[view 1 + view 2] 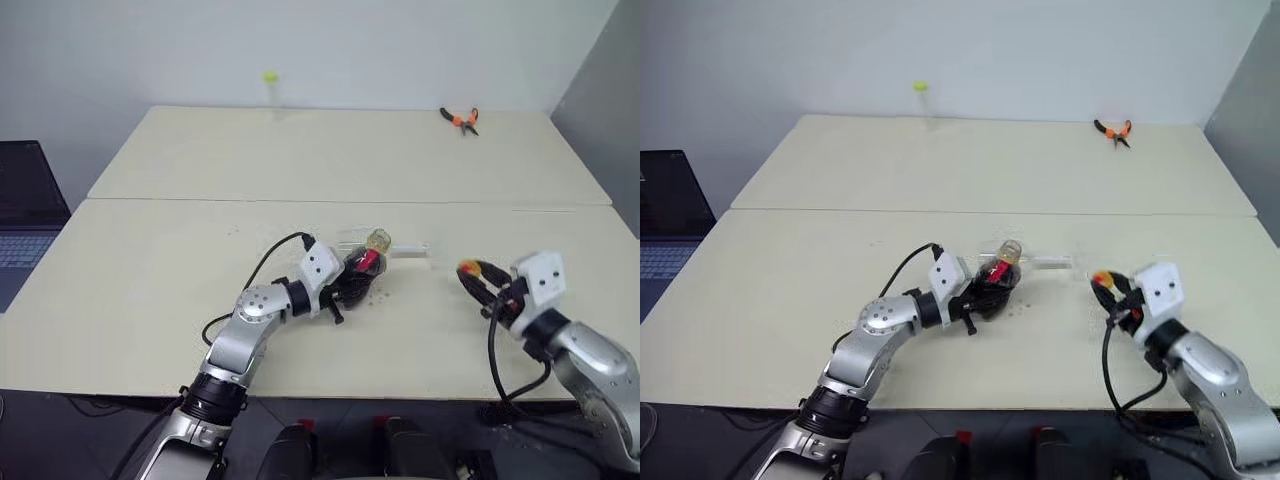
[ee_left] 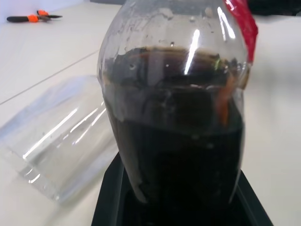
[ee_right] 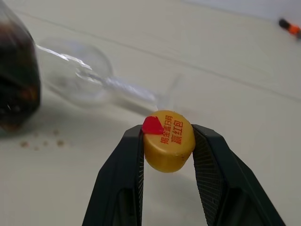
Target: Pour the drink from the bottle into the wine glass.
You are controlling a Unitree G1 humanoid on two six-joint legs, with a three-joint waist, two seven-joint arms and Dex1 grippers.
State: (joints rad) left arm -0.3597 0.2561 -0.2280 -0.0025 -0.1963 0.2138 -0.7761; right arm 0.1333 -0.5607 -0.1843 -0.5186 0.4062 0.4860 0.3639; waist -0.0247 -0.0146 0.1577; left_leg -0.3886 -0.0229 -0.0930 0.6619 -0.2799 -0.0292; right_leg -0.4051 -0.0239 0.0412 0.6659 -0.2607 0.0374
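On the beige table (image 1: 150, 290), the wine glass (image 3: 89, 70) lies on its side, seemingly empty. The left gripper (image 1: 352, 281) clenches the uncapped bottle (image 2: 176, 108) of cola (image 2: 183, 155); the right gripper (image 3: 168, 141) pinches its yellow cap (image 3: 169, 140).

Dark brown drink (image 2: 188, 155), orange-yellow cap (image 3: 168, 140), cream table (image 1: 150, 290).

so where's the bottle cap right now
The cap is off the bottle, pinched in the right gripper over the table's right front, with the tipped-over wine glass just beyond.
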